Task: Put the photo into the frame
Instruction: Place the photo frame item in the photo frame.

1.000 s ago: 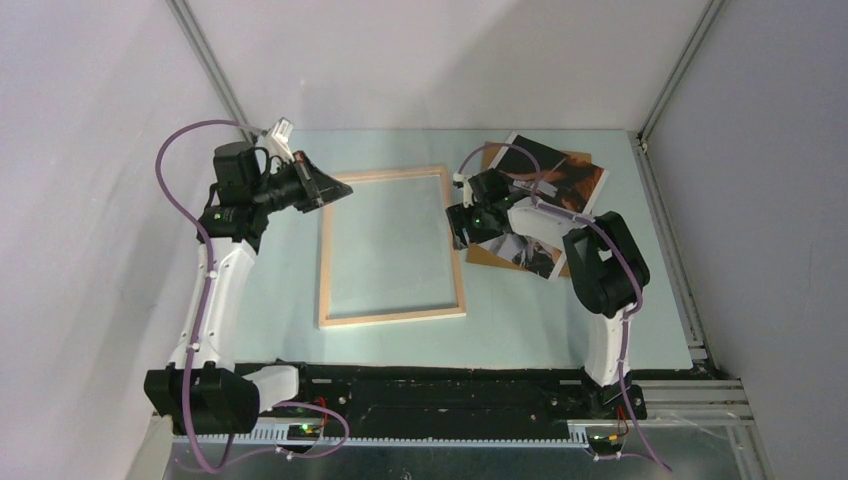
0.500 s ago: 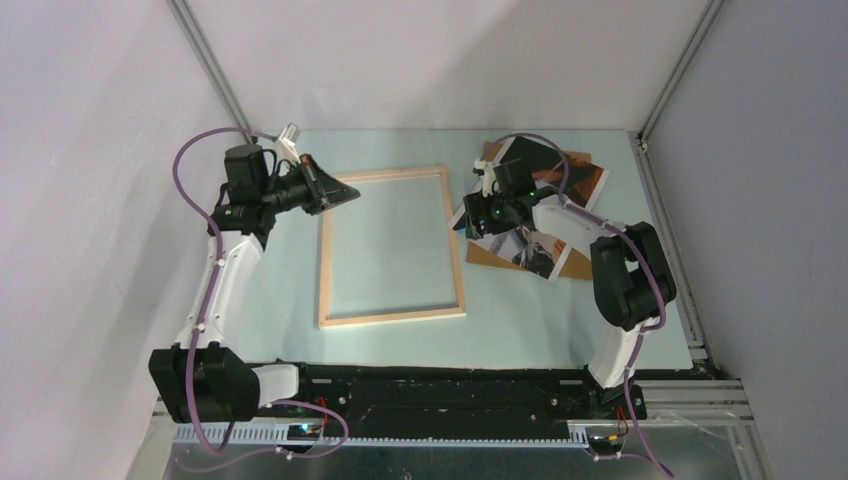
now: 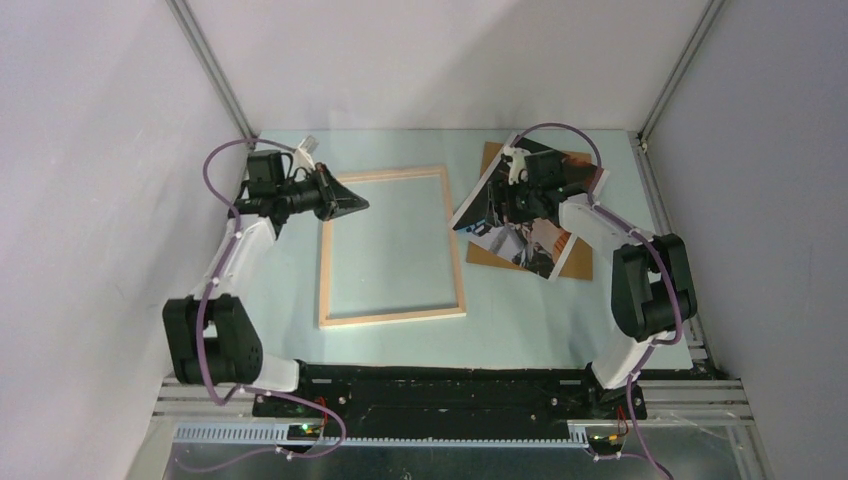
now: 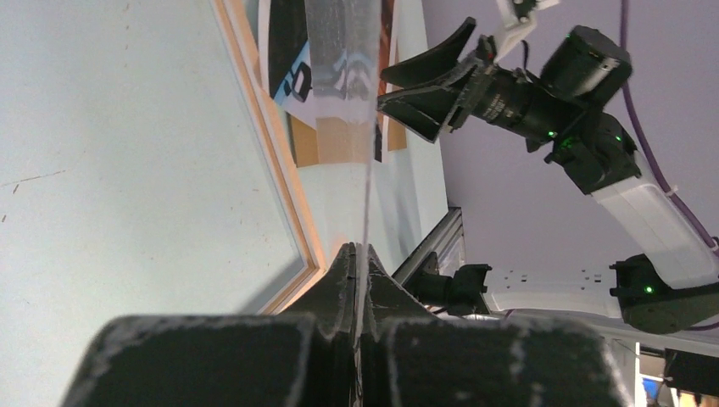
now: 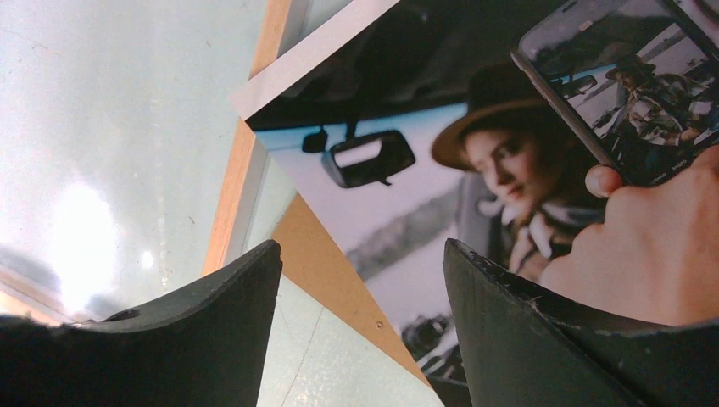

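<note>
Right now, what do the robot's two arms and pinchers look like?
The left arm and right arm have smooth white shells with chunky black joints. A purple cable loops along each one. Small green lights glow on the black parts. The left gripper and right gripper are matte black, each with two wedge-shaped fingers, scuffed pale at the edges.

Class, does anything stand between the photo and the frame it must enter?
Yes: the left end effector holds a clear sheet, apparently raised over the frame, by its far-left corner. Nothing else visible separates it from the photo.
</note>
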You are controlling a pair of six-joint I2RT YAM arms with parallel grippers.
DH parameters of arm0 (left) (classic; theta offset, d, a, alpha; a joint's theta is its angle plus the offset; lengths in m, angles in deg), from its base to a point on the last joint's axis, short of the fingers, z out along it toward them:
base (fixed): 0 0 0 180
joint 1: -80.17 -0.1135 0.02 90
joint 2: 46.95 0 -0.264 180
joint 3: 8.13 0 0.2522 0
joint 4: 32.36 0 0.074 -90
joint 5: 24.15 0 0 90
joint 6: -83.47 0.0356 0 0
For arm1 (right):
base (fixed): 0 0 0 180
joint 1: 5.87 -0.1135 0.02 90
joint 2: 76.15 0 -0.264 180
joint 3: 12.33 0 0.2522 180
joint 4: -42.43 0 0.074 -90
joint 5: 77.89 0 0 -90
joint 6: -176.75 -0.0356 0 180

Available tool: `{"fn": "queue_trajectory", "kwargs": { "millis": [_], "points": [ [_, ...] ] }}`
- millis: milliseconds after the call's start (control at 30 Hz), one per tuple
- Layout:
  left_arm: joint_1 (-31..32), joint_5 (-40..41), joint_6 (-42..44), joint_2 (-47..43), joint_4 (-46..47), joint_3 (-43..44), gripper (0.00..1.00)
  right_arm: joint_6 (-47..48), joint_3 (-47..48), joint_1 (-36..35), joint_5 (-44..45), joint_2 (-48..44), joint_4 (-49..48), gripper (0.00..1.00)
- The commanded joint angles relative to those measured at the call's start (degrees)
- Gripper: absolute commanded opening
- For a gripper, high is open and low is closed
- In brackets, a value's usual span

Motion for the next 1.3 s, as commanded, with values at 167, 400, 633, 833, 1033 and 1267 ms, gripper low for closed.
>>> {"fn": "queue_trajectory", "kwargs": {
  "millis": [167, 400, 633, 833, 1033, 1267],
  "points": [
    [-0.3, -1.0, 5.7, 8.5, 2.9, -1.3, 0.00, 1.1, -1.1, -0.7, 0.3, -2.8, -2.4, 0.74],
    [-0.3, 2.7, 8.2, 13.9, 2.9, -0.1, 0.00, 1.1, -1.1, -1.3, 0.1, -2.4, -2.4, 0.74],
    [-0.3, 3.8, 12.4, 15.8, 2.9, 0.0, 0.00, 1.1, -1.4, -1.3, -0.3, -2.3, -2.7, 0.73],
    [-0.4, 6.9, 14.9, 15.9, 2.8, -0.1, 0.00, 1.1, -1.4, -1.4, -0.4, -2.1, -2.6, 0.73],
    [-0.3, 9.8, 16.7, 16.2, 2.5, -0.5, 0.00, 1.1, -1.4, -1.5, -0.4, -2.0, -2.7, 0.73],
    [-0.3, 12.8, 18.8, 17.7, 1.8, 0.3, 0.00, 1.1, -1.4, -1.9, -0.4, -1.5, -2.8, 0.73]
  ]
}}
